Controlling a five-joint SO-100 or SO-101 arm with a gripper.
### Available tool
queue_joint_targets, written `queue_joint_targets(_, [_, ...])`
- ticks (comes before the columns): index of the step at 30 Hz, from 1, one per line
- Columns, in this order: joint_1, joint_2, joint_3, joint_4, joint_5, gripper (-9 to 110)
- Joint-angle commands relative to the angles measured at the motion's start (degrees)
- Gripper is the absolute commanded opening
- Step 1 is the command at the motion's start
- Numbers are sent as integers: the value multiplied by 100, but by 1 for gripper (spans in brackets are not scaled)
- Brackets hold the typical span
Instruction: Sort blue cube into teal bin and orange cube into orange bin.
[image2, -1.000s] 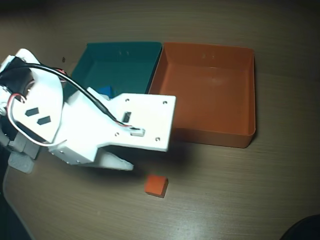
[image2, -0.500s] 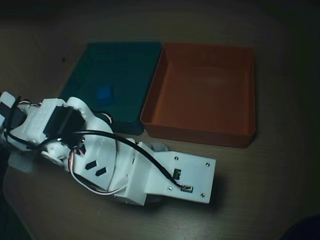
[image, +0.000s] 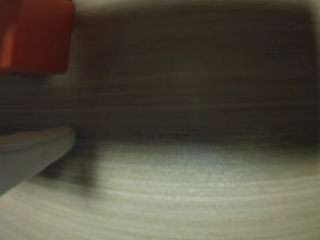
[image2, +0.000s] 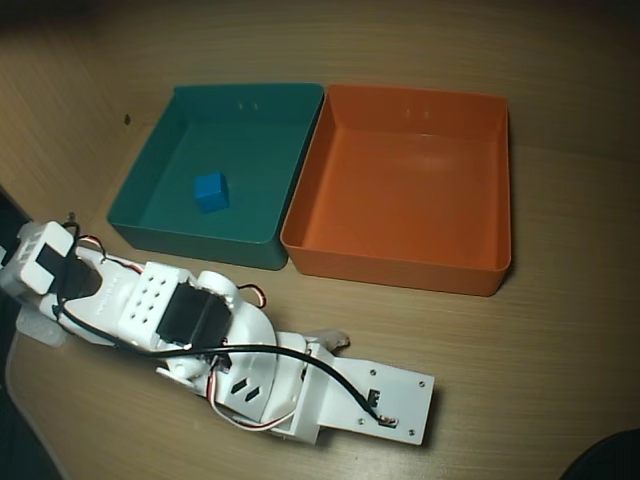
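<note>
A: The orange cube (image: 32, 35) fills the wrist view's top-left corner, a gripper (image: 35, 107) finger below it; the arm has swung down over it.

B: Closed? No, part open. The blue cube (image2: 210, 191) lies in the teal bin (image2: 290, 190), so the orange bin (image2: 495, 190) awaits.

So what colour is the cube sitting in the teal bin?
Bright blue cube, clearest in the overhead view, in the teal bin.

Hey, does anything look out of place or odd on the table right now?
Nothing stands out. The small blue cube sits inside the teal plastic tray, the orange plastic tray beside it is empty and undamaged, and a blurred orange block shows beside the claw in the wrist view.
</note>
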Motion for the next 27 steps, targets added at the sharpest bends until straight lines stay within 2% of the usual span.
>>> queue_joint_targets(1, [-9,211,-369,26,-35,38])
queue_joint_targets(27, [-229,211,149,44,-18,38])
